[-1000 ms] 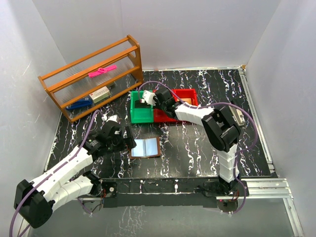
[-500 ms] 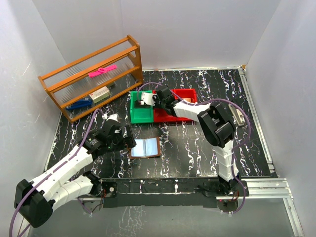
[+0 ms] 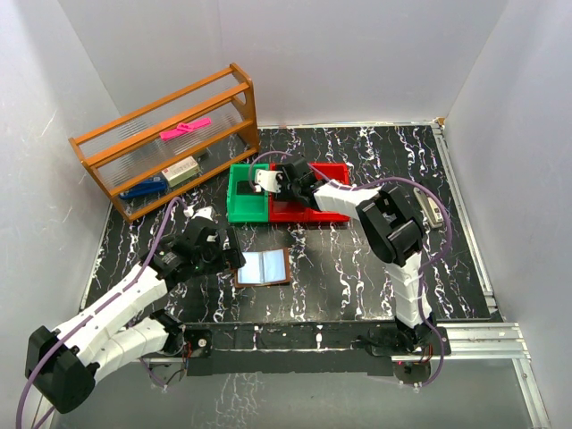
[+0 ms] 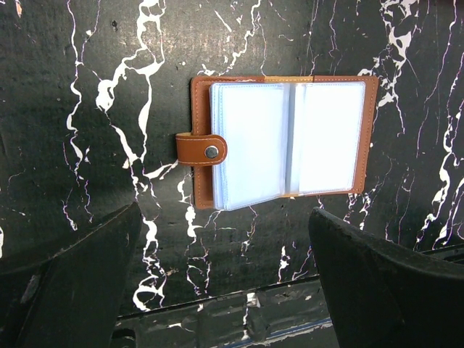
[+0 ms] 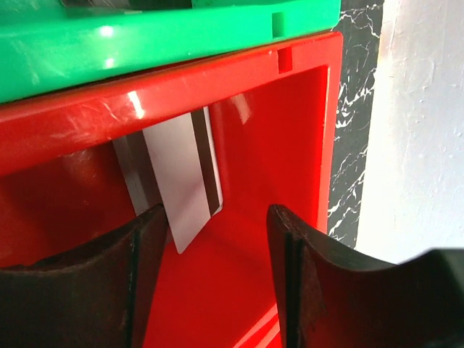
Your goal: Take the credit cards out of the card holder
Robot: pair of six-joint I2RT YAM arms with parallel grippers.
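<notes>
Right wrist view puts my right gripper [image 5: 217, 217] inside the red bin [image 5: 290, 145], jaws parted with bare red floor between them, clamping nothing. One silver-grey credit card [image 5: 185, 181], dark stripe showing, leans on that bin's wall where the green bin [image 5: 145, 43] butts against it, its lower corner just beside one finger. From the red bin toward the arm bases, the card holder [image 4: 283, 141] lies open on the table [image 4: 94, 72], pale blue sleeves up. My left gripper [image 4: 225, 239] hangs over it, jaws spread wide, holding nothing.
</notes>
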